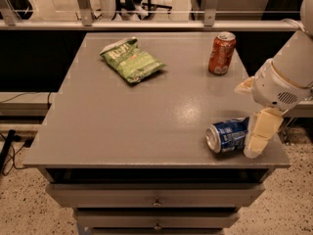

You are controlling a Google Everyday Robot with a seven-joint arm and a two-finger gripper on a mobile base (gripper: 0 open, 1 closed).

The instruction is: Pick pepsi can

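Note:
The pepsi can (229,135) is blue with white markings and lies on its side near the front right corner of the grey table (146,116), its silver top facing left. My gripper (257,138) hangs from the white arm at the right edge of the view. It reaches down beside the can's right end, close to it or touching it. The can rests on the table.
An orange-red can (221,53) stands upright at the back right. A green snack bag (130,60) lies at the back left of centre. The table's front edge and right edge run close to the blue can. Drawers are below the tabletop, and a rail runs behind it.

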